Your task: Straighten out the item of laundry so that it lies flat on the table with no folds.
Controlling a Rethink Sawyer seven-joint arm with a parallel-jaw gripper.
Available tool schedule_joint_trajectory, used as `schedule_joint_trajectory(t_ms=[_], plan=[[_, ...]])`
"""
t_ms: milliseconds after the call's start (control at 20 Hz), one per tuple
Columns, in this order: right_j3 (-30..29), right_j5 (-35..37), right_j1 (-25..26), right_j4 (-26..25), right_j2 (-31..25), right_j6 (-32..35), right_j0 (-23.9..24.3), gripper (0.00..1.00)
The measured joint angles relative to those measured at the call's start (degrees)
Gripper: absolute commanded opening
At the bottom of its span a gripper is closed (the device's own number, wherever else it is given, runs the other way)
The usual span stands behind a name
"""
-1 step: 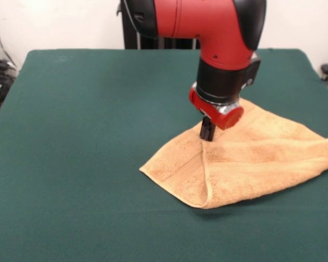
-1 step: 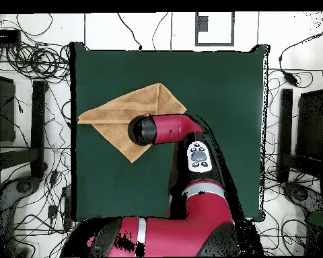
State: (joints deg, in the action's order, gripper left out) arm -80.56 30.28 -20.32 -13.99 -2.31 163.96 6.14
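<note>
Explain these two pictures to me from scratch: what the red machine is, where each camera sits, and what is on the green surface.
The red and black machine is a robot arm. One picture is taken from across the table, looking toward the robot; the other looks straight down from above, with the robot's base at the bottom. The table is covered in dark green cloth. On it lies one orange-tan towel, not yet flat: part of it is folded over, leaving a raised crease. The dark tip under the arm is its gripper, pressed down onto the towel near that crease. Whether it pinches the cloth cannot be told.
</note>
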Motion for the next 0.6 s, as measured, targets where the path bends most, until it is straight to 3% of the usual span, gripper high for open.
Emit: schedule_joint_trajectory(t_ms=[600], plan=[[0.01,0.01,0.04,0.45,0.04,0.0,0.0,0.0]])
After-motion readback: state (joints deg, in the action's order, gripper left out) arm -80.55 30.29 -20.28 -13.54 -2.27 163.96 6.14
